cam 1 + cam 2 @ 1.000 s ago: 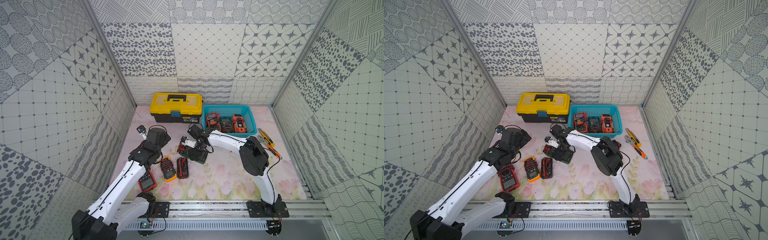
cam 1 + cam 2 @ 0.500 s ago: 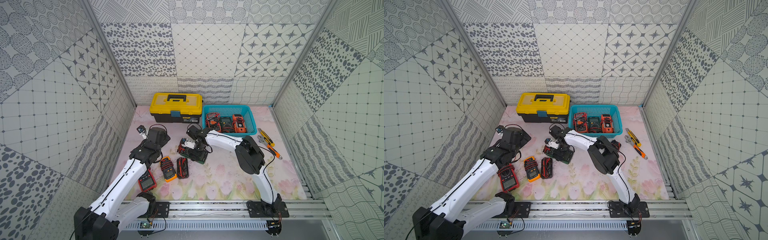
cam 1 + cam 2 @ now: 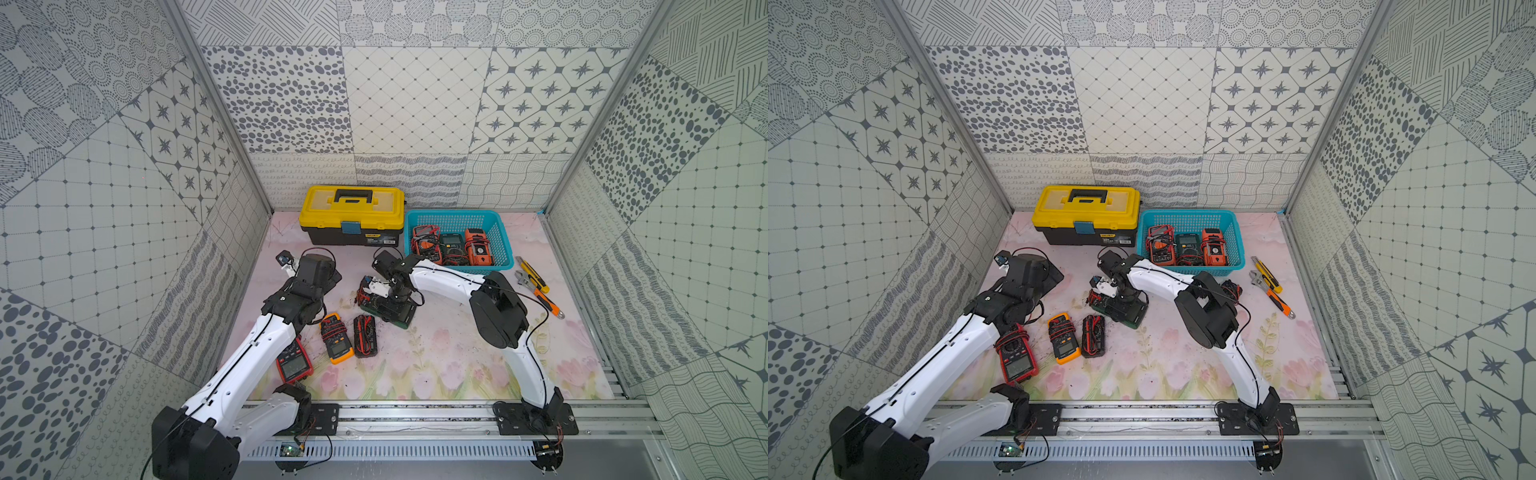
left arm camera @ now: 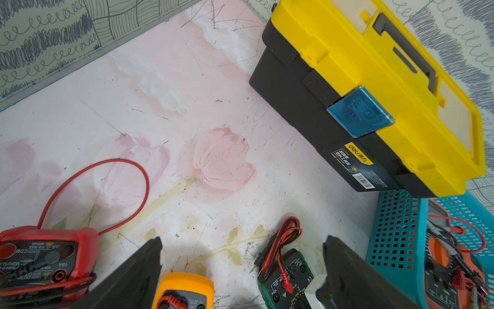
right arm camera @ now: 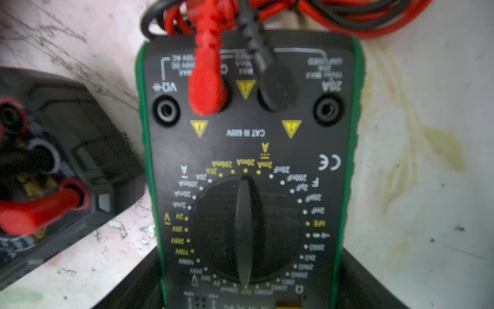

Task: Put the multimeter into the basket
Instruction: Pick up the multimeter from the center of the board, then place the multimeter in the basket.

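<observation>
Here, with the far wall taken as twelve o'clock in both top views, the green multimeter point(image 3: 388, 311) lies flat on the surface point(image 3: 436, 357) near its middle, outside the basket point(image 3: 453, 214). The basket sits at about one o'clock from it by the far wall, just beside the toolbox point(image 3: 353, 208) at eleven o'clock, and holds three meters point(image 3: 451, 245) side by side.

The right claw point(image 3: 394, 297) is down over the green multimeter. In the right wrist view its two fingers point(image 5: 139, 283) flank the meter's long sides below the dial, close against the casing. Whether they press on it or only bracket it cannot be told. A red plug point(image 5: 208, 91) and a black plug point(image 5: 275, 88) sit in the meter's middle sockets.

The left claw point(image 4: 243, 240) hangs at ten o'clock from the green multimeter, spread wide with nothing between its fingers. At seven to eight o'clock lie a black multimeter point(image 3: 365, 336), a yellow multimeter point(image 3: 336, 338) and, farther out, a red multimeter point(image 3: 293, 363).
</observation>
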Available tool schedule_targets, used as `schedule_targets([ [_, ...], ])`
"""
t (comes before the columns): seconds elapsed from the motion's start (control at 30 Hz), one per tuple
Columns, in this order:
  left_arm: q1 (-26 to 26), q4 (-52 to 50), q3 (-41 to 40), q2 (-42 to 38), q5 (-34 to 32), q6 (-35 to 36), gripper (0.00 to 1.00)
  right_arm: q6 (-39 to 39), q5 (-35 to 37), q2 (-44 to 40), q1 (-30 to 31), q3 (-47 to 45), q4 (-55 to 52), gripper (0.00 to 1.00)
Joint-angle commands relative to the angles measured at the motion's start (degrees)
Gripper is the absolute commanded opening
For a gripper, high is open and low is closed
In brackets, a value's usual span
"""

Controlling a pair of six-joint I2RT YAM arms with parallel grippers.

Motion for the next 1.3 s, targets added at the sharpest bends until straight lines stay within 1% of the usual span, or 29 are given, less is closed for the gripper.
schedule_targets([
  [0.0,0.5,1.5,0.7,0.9,1.2,0.2,0.99,2.8,-0.9,-5.8,0.3,0.4,-0.1,0.1],
  [0.1,0.5,1.8,0.7,0.9,1.1,0.3,0.99,4.3,-1.6,-8.7,0.4,0.0,1.6,0.01],
  [0.13,0.5,1.8,0.7,0.9,1.0,0.3,0.99,4.9,-1.5,-9.3,0.4,-0.1,2.0,0.0],
  [0.4,0.4,1.4,0.7,-0.4,-0.8,-0.4,0.99,9.7,0.3,-14.2,0.5,0.8,3.7,0.0],
  [0.5,0.5,1.5,0.2,-1.7,-1.7,-0.6,0.99,12.1,3.9,-16.7,0.5,1.4,4.4,0.0],
  [0.6,0.4,1.8,0.0,-2.8,-2.2,-0.2,0.99,14.9,10.0,-19.1,0.2,2.0,5.0,0.0],
  [0.7,0.4,1.4,0.0,-2.8,-2.9,0.2,0.99,18.1,12.0,-21.3,-1.1,3.1,4.8,0.0],
  [0.9,0.4,2.1,-0.2,-2.3,-2.7,1.0,0.99,24.6,17.6,-24.3,-5.5,4.5,4.6,0.0],
  [0.97,0.4,2.6,-0.2,-1.9,-2.3,1.5,0.99,26.2,18.7,-24.3,-8.7,5.2,4.0,0.0],
  [1.13,0.4,3.0,0.3,-0.7,-1.5,3.2,0.99,28.1,18.6,-21.9,-16.4,6.9,3.5,0.0],
  [1.27,0.4,3.0,0.1,-0.4,-1.3,3.9,0.99,28.0,19.5,-18.1,-20.6,9.0,3.6,0.0],
])
